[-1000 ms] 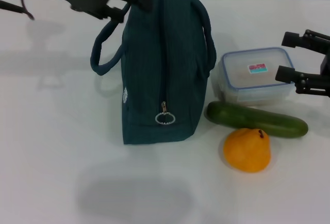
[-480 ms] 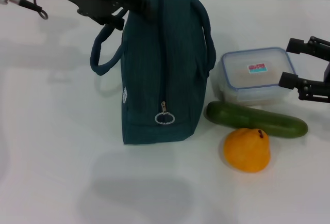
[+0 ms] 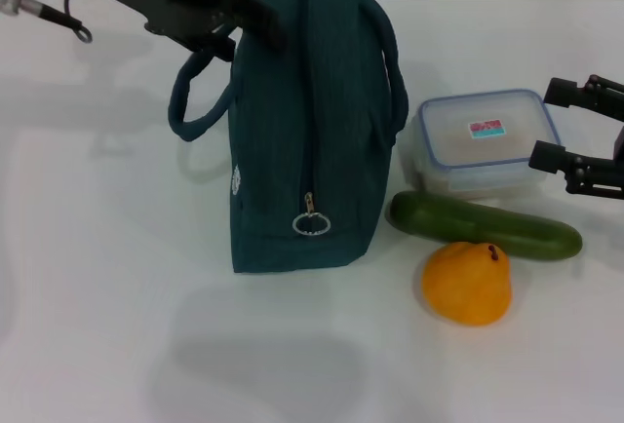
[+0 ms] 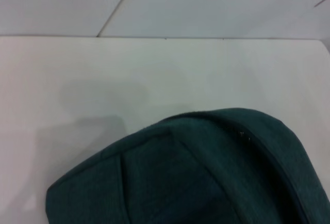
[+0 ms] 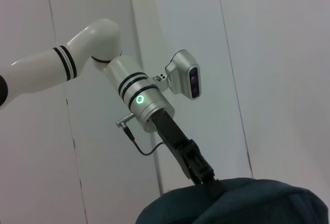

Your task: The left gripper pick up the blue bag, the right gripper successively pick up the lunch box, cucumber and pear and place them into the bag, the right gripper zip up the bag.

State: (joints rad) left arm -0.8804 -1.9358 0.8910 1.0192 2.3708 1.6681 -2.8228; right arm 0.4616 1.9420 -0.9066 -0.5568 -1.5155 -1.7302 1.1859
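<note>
The left gripper point(image 3: 255, 21) pinched the top of the blue bag point(image 3: 307, 140). The right gripper point(image 3: 558, 123) stood wide, empty, beside the lunch box point(image 3: 481, 142).

White table point(image 3: 97, 345) carries four items. Blue bag point(image 3: 302, 150) stands upright left of centre; lunch box point(image 3: 483, 142), cucumber point(image 3: 485, 226) and pear point(image 3: 467, 283) lie just beside it on its right.

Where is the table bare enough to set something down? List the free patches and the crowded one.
Free: the wide stretch of table left of the blue bag, and the strip in front of the bag and pear. Crowded: the bag's right side, where lunch box, cucumber and pear cluster near the right gripper.
</note>
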